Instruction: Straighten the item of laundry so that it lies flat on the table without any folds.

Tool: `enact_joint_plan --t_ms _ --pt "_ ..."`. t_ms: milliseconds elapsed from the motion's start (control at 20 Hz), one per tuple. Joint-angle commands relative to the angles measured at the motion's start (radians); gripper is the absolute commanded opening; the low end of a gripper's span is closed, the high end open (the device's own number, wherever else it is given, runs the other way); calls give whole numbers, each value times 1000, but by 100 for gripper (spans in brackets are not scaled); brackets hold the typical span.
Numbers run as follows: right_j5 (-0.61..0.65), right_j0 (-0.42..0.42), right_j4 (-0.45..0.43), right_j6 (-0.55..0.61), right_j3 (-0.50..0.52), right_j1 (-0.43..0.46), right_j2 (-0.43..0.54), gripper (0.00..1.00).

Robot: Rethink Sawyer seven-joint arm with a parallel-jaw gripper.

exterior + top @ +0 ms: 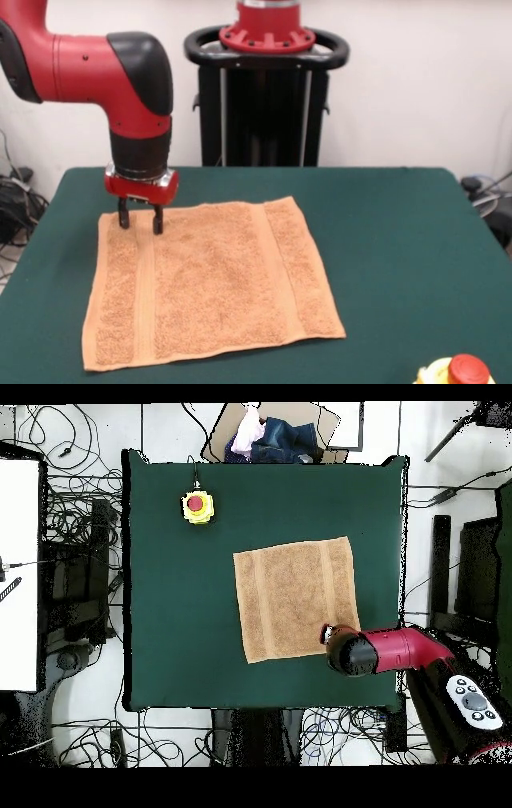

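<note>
The item of laundry [212, 284], a light orange-tan towel with woven bands near two edges, lies spread out flat on the green table [400, 256]. From overhead the towel [297, 597] sits right of the table's [180, 604] middle. My gripper [141, 218] stands over the towel's far left corner in the front view, its two black fingers [158, 219] almost fully open and reaching down to the cloth. Nothing shows between them. In the overhead view the arm covers the gripper [330, 635] at the towel's lower right corner.
A yellow box with a red button [456, 372] sits at the table's near right corner in the front view, seen from overhead as the button box [197, 506] at the upper left. A pile of clothes [265, 436] lies beyond the table's top edge.
</note>
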Motion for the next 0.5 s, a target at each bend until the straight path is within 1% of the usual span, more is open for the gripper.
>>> enact_joint_plan --t_ms 50,200,500 --pt "-64 -15 -63 -207 -40 30 105 100" --pt "-82 -22 -77 -202 -35 32 105 100" --pt "-76 -22 -69 -192 -40 40 110 100"
